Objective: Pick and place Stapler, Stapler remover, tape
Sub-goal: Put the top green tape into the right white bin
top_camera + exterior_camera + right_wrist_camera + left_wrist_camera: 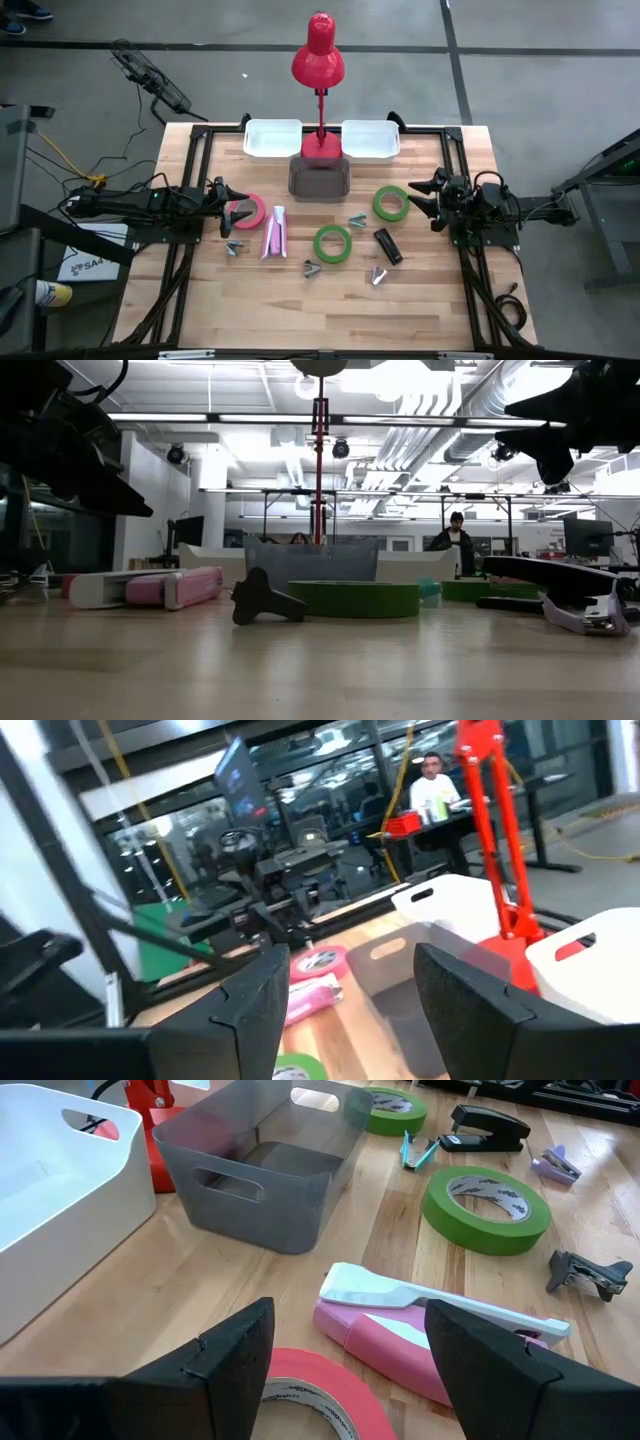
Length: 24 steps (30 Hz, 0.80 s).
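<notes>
My left gripper (pixel 228 205) is open and hovers above the pink tape ring (pixel 310 1392), which lies flat on the table (pixel 245 210). Just beyond it lies the pink-and-white stapler (pixel 430 1330). My right gripper (pixel 420 195) is open and raised beside one green tape ring (pixel 391 202); the other green ring (pixel 333 243) lies nearer the table's middle. A black stapler (pixel 387 246) and several small staple removers lie flat, among them a dark one (pixel 312 268) and a purple one (pixel 379 274). In the low view both arms hang above the tabletop.
A grey bin (pixel 319 176) stands at the far middle, with a white bin on its left (pixel 272 138) and another on its right (pixel 370 140). A red desk lamp (pixel 318 60) rises between them. Bare wood stretches along the near edge. People show in the room behind.
</notes>
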Each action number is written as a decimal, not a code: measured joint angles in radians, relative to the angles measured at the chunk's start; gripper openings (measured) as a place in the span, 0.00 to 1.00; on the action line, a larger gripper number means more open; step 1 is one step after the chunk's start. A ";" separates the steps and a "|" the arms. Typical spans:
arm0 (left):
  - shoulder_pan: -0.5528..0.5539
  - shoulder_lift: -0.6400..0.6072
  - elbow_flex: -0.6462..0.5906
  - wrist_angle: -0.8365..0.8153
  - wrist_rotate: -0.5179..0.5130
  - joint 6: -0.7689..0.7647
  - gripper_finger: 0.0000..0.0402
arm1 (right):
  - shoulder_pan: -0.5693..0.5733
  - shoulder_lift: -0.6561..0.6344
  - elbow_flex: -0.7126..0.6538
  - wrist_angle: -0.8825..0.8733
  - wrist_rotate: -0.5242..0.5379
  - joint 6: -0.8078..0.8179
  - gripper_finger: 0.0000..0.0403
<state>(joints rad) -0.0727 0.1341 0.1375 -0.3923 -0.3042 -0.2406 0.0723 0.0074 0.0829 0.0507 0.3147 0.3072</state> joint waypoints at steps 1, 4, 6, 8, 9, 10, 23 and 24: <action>0.000 0.000 0.000 0.000 0.000 0.000 0.64 | 0.000 0.000 0.000 -0.001 0.008 -0.004 0.51; 0.000 0.000 0.000 0.000 0.000 0.000 0.64 | 0.000 0.000 0.001 -0.002 0.046 -0.005 0.51; 0.000 0.000 0.000 0.000 0.000 0.000 0.64 | 0.000 0.006 0.014 -0.007 0.102 0.014 0.51; 0.000 0.000 0.000 0.000 0.000 0.000 0.64 | 0.000 0.026 0.040 -0.029 0.147 0.048 0.51; 0.000 0.000 0.000 0.000 0.000 0.000 0.64 | 0.000 0.040 0.057 -0.056 0.171 0.063 0.51; 0.000 0.000 0.000 0.000 0.000 0.000 0.64 | 0.000 0.057 0.076 -0.091 0.196 0.086 0.51; 0.000 0.000 0.000 0.000 0.000 0.000 0.64 | -0.055 0.501 0.467 -0.675 0.309 0.580 0.51; 0.000 0.000 0.000 0.000 0.000 0.000 0.64 | -0.073 0.542 0.502 -0.703 0.284 0.596 0.51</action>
<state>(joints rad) -0.0725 0.1341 0.1375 -0.3923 -0.3038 -0.2405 -0.0009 0.5495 0.5853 -0.6520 0.5990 0.9034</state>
